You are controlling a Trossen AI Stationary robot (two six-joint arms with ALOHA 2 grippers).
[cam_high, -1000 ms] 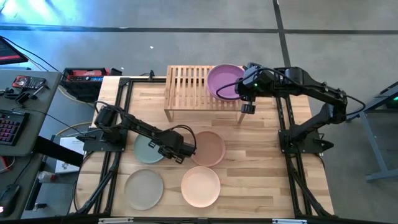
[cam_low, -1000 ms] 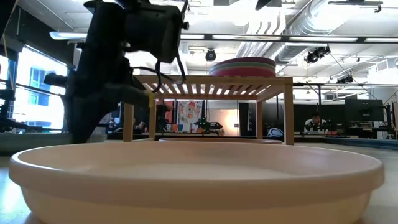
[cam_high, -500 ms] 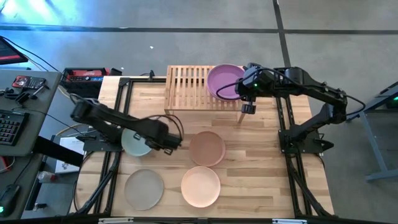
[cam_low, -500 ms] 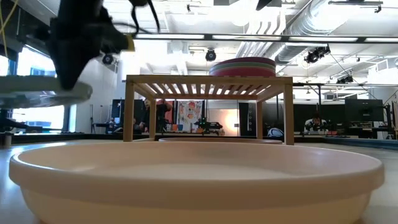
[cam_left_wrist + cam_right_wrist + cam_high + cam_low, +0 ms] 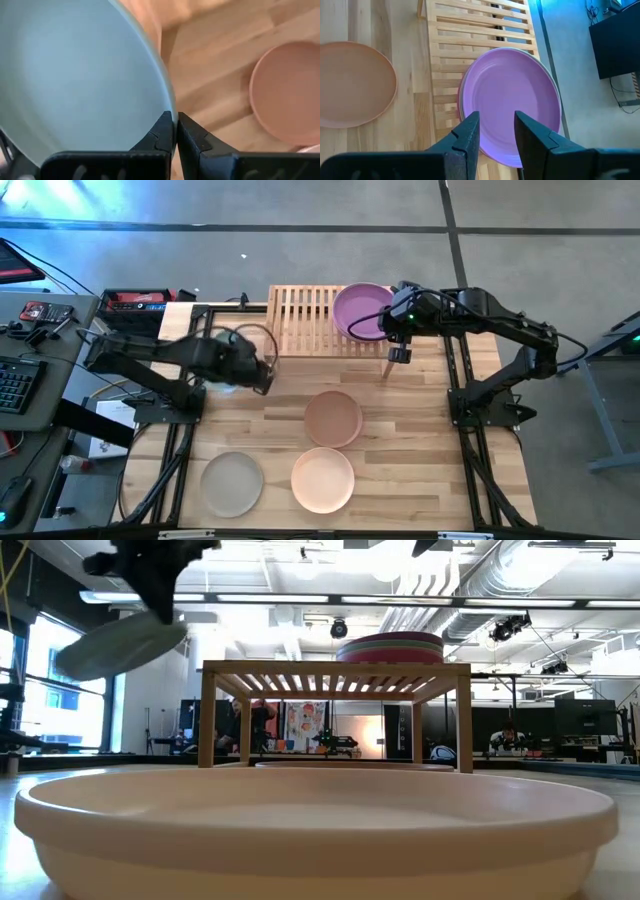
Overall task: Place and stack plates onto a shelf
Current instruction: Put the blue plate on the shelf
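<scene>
left gripper (image 5: pixel 175 131) jaws clamped, raised, right gripper (image 5: pixel 496 131) jaws parted

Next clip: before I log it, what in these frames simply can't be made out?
- Stack under the purple round plate on the bamboo slatted shelf: the top plate hides the count from above; the low view shows only edges.
- Sage round plate held by the left gripper: cut off by the left wrist view's edge, blurred in the low view.
- Peach round plate blocks the table in the low view.
- Right gripper holds nothing.

Sage plate (image 5: pixel 75 80) tilted, aloft beside shelf (image 5: pixel 305 320); purple plate (image 5: pixel 362 310) tops stack
</scene>
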